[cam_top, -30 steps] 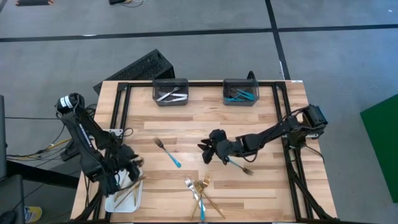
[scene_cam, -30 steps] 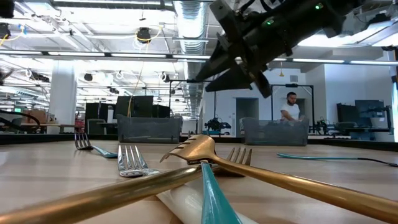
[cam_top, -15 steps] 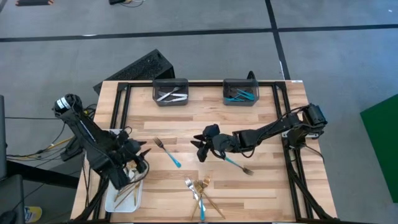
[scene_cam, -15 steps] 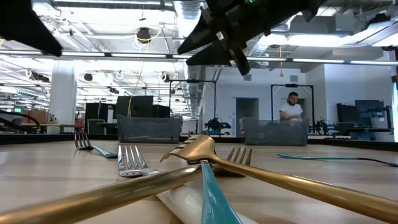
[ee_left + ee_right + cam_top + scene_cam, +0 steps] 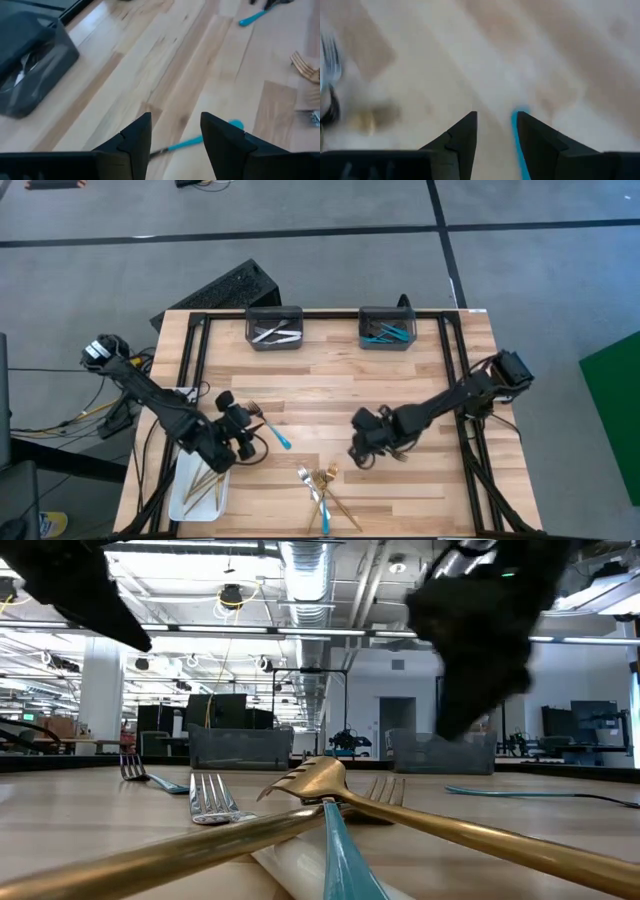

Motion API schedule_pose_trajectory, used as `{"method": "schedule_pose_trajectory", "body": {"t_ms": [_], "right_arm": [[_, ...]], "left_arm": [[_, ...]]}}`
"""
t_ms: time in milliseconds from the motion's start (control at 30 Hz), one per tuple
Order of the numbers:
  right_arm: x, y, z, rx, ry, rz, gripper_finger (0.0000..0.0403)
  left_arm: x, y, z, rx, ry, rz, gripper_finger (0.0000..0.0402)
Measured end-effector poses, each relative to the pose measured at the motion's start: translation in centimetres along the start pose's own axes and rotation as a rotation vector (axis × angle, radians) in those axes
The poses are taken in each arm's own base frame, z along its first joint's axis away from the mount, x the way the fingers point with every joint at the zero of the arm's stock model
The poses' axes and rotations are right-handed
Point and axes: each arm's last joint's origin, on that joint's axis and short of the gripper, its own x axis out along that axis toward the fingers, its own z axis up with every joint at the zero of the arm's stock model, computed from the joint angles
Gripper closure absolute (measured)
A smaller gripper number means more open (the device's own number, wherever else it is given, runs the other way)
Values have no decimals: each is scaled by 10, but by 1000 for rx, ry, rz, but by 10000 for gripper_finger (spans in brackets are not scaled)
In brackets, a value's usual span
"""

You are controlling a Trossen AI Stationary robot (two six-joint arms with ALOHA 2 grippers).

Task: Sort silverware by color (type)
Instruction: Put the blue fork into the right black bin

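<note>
Two turquoise-handled forks lie flat on the wooden table. My left gripper (image 5: 250, 443) (image 5: 175, 131) is open, well above the handle (image 5: 200, 142) of the left fork (image 5: 272, 427). My right gripper (image 5: 362, 448) (image 5: 495, 131) is open and hangs above the table (image 5: 480, 650). The right fork's handle (image 5: 520, 134) shows close beside one of its fingers; the fork (image 5: 396, 451) is partly hidden under it. A crossed pile of gold, silver and turquoise forks (image 5: 320, 485) (image 5: 320, 790) lies near the near edge.
Two dark bins stand at the far edge: one (image 5: 274, 327) holds silver pieces, the other (image 5: 387, 327) turquoise ones. A white tray (image 5: 182, 502) with gold utensils sits at the near left corner. Bare wood lies between the forks and the bins. A person stands in the room beyond.
My left gripper has swung from over the white tray toward the table's right, ending over the left turquoise fork. My right gripper drifted toward the left and far side, then came back toward the near edge and down over the right turquoise fork. No fork has moved.
</note>
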Motion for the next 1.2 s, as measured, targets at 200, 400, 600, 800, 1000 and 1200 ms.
{"method": "schedule_pose_trajectory", "body": {"t_ms": [200,400,600,800,1000,1200], "right_arm": [[-6,2,-37,-29,122,-110,239],[1,-3,-60,-58,174,-155,239],[11,-17,-70,-18,177,-182,241],[15,-21,-71,-57,197,-158,293],[19,-24,-63,-122,207,-143,388],[18,-37,-43,-232,221,-147,386]], "left_arm": [[17,0,6,9,-5,-30,244],[30,2,8,11,-7,-62,244],[37,4,9,29,5,-92,244],[41,7,13,83,-6,-78,244],[50,15,18,107,4,-41,244],[59,23,25,131,25,-52,244]]}}
